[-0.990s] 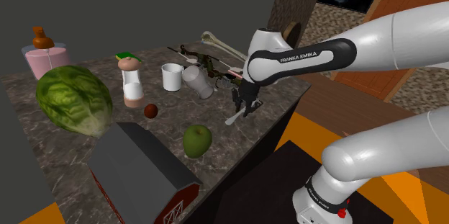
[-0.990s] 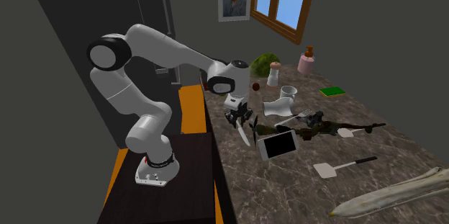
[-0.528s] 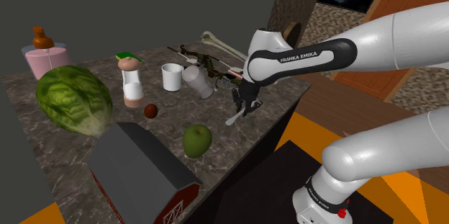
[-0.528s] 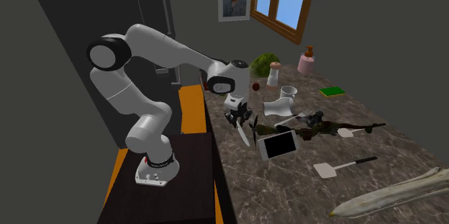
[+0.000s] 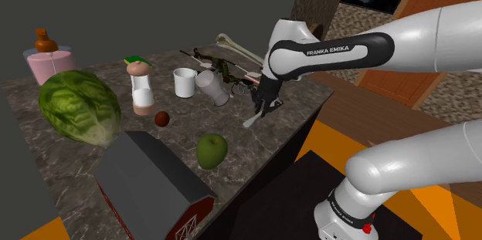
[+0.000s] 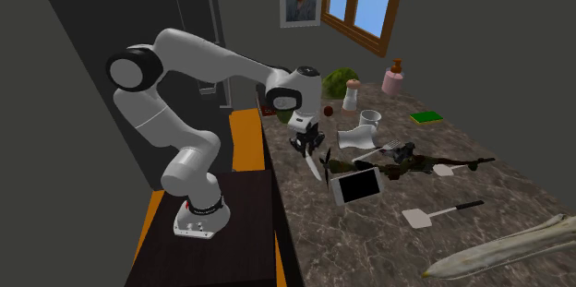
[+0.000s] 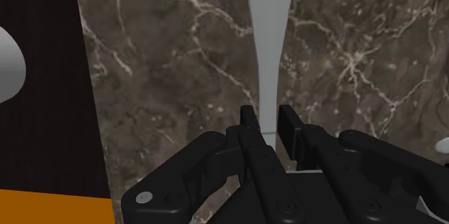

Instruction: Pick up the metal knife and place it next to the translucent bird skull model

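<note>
A pale grey knife (image 7: 270, 42) hangs from my gripper (image 7: 270, 127), whose black fingers are shut on its handle end. In the shoulder view the gripper (image 5: 263, 109) holds the knife (image 5: 251, 120) tilted, just above the near edge of the dark marble counter (image 5: 46, 165). From the second exterior view the knife (image 6: 315, 171) points down from the gripper (image 6: 308, 149) over the counter's edge. The long pale bird skull (image 6: 503, 250) lies at the counter's far end from the gripper; in the shoulder view the skull (image 5: 234, 45) sits behind the arm.
Close to the gripper lie a tipped mug (image 5: 212, 87), a white cup (image 5: 184, 82), a dark crossbow-like model (image 6: 420, 160) and a white tablet (image 6: 358, 186). A spatula (image 6: 438, 213), green apple (image 5: 211, 150), red barn box (image 5: 154, 188), cabbage (image 5: 79, 106) and shaker figure (image 5: 140, 85) also stand on the counter.
The gripper has risen a little with the knife in it, lifting the blade off the counter. The wrist has swung upward. Nothing else has moved.
</note>
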Controlling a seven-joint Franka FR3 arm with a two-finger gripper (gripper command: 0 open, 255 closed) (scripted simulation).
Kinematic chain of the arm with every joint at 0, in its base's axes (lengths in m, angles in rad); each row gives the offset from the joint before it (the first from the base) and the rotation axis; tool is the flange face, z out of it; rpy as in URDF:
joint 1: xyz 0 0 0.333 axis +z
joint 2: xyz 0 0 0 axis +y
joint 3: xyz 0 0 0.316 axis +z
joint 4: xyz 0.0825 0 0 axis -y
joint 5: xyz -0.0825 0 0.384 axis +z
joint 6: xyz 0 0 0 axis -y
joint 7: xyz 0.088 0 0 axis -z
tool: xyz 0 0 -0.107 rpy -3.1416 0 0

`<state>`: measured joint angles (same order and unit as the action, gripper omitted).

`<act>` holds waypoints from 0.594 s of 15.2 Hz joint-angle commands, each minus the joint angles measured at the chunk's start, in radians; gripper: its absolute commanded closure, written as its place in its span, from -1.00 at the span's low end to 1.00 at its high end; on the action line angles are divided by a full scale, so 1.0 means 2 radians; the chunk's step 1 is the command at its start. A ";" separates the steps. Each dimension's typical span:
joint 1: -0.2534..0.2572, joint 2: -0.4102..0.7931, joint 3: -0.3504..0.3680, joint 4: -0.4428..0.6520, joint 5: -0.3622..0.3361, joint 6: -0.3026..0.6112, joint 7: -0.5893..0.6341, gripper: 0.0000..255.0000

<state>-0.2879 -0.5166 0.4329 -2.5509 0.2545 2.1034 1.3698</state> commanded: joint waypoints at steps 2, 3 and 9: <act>0.000 -0.009 -0.005 0.015 -0.002 -0.024 0.000 1.00; 0.000 -0.011 -0.007 0.020 -0.003 -0.031 0.000 1.00; -0.002 -0.022 -0.015 0.052 -0.008 -0.074 0.000 1.00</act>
<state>-0.2906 -0.5593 0.4048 -2.4597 0.2412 1.9697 1.3695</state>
